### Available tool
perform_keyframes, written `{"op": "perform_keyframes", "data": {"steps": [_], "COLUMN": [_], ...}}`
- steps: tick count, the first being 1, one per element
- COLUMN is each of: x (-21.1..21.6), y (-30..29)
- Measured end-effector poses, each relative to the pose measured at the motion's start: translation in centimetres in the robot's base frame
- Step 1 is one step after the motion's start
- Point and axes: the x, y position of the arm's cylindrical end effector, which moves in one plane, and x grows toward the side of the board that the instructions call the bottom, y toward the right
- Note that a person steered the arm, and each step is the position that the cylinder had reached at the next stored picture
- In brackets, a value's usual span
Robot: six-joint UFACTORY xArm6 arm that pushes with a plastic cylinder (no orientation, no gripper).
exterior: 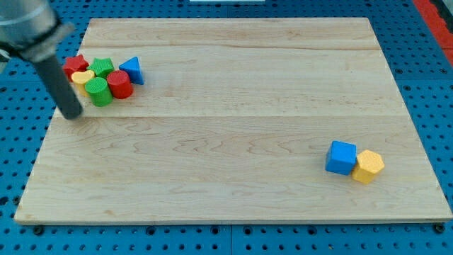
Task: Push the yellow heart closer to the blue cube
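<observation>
The yellow heart (82, 77) lies in a tight cluster at the view's upper left of the wooden board (233, 127). The blue cube (341, 157) sits far off at the view's lower right, touching a yellow hexagonal block (368, 166). My tip (73, 115) rests on the board just below and left of the cluster, a short way from the yellow heart. The rod stands just left of the cluster.
Around the heart are a red block (76, 64), a green block (102, 67), a green cylinder (100, 92), a red cylinder (119, 84) and a blue triangle (132, 70). A blue pegboard (21, 142) surrounds the board.
</observation>
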Motion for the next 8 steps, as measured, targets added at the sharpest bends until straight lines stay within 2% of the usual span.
{"op": "perform_keyframes", "data": {"steps": [1,2,4,5,6,7,8], "x": [-2.0,-7.1,-6.8,-3.4,2.0,3.9,7.7], "y": [-1.8,1.5,1.9,8.7,13.2,18.1,28.1]}}
